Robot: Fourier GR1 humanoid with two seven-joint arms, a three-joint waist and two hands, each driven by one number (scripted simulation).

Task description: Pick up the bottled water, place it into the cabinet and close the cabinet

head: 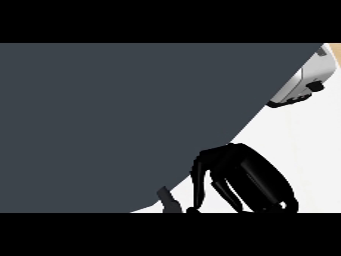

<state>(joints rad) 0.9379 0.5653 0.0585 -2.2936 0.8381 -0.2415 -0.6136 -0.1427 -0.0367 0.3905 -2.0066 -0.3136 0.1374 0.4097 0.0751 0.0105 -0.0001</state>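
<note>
I see one hand in the head view, low and right of centre, black, coming up from the bottom edge. By its side of the view I take it as the right hand. Its fingers are curled down and in, bunched together, tips pointing toward the lower edge. Nothing shows inside the curl — no bottle, no cap, no clear plastic. I read it as closed with nothing in it, though the palm side is turned away from me, so I hold that loosely.

The fingers sit right at the edge of a big dark grey panel that fills the left and middle of the view. Touching or just beside it — can't tell which. Can't tell either if that panel is the cabinet door.

Left hand: not visible.

Bottled water: I can't find it anywhere in the view.

A small grey piece pokes out at the panel's lower edge, just left of the fingers; can't identify it.

Counter is white. A silver appliance with a black knob sits top right, partly hidden by the panel.

No labels, brands or writing readable anywhere.
</note>
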